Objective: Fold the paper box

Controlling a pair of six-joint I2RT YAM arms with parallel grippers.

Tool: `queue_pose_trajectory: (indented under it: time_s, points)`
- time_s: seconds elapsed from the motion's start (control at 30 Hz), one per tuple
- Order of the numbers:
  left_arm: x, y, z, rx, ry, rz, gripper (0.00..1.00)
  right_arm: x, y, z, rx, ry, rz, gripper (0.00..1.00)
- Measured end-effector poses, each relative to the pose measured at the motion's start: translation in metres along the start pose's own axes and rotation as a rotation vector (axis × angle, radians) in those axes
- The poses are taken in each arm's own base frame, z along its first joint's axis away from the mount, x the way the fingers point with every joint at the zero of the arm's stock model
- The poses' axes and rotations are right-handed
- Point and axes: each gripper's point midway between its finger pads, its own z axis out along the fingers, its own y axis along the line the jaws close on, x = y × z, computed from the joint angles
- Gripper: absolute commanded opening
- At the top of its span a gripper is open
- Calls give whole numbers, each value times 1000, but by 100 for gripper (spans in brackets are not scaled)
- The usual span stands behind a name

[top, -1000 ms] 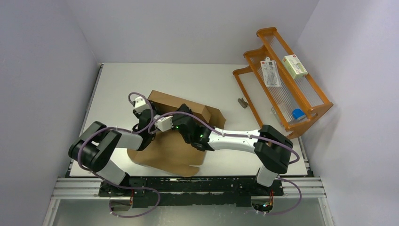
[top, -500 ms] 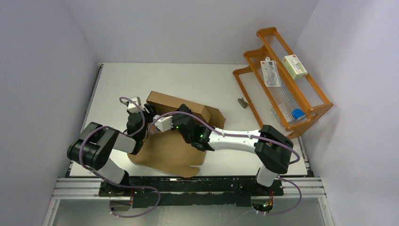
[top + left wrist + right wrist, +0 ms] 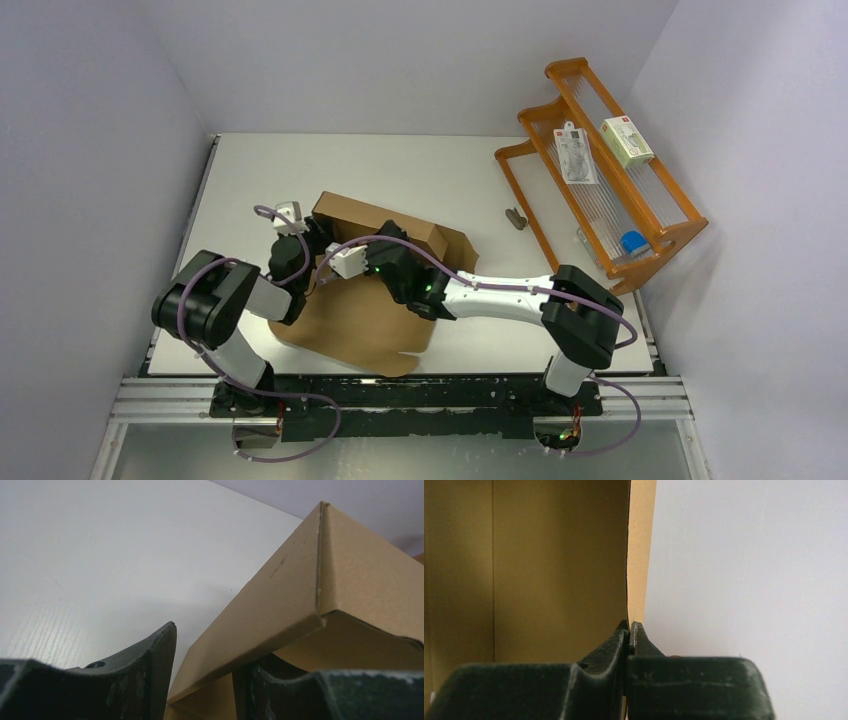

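The paper box (image 3: 360, 325) is plain brown corrugated cardboard lying mid-table, with its far walls partly raised. My left gripper (image 3: 308, 240) is at the box's left wall. In the left wrist view my left gripper (image 3: 207, 650) is open, one finger on each side of a raised wall of the box (image 3: 300, 590). My right gripper (image 3: 335, 268) reaches in from the right over the box. In the right wrist view my right gripper (image 3: 628, 625) is shut on the thin upright edge of a cardboard panel of the box (image 3: 559, 570).
An orange rack (image 3: 530, 215) stands at the right rear and holds a white-and-green carton (image 3: 627, 140), a packet (image 3: 575, 155) and a blue item (image 3: 632, 242). A small dark object (image 3: 516, 218) lies on the table beside the rack. White walls enclose the table.
My left wrist has turned and risen a little at the box's left wall and its elbow has moved. The right arm and the box have hardly moved.
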Motion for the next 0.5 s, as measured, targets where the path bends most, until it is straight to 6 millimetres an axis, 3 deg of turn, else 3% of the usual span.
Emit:
queue_pose_trajectory:
  time_s: [0.5]
  points:
    - [0, -2, 6, -208, -38, -39, 38, 0, 0, 0, 0, -1, 13, 0]
